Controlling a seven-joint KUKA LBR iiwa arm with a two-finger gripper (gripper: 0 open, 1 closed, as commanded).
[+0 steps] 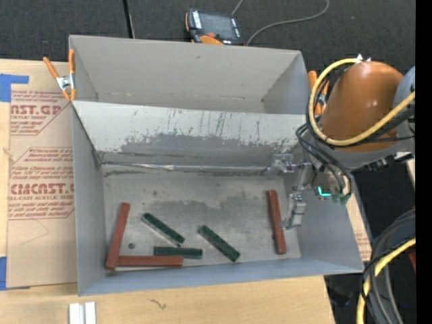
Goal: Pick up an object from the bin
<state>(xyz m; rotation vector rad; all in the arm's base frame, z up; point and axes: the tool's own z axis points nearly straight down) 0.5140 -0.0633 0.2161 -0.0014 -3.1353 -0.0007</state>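
The bin [182, 106] holds three red-brown bars: a left red bar [118, 233], a front red bar [150, 262] and a right red bar [275, 221]. Three dark green bars lie toward the front edge: a left green bar [162, 228], a middle green bar [177, 252] and a right green bar [218, 243].

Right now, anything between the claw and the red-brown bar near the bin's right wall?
Nothing visible. The claw sits right beside the red-brown bar; the nearest green bar lies apart on its far side.

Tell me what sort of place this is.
Probably a robotics lab's bin-picking test rig: a grey metal bin holds a few loose red bars and green bars, and a cabled robot arm hangs its gripper over the bin's right side.
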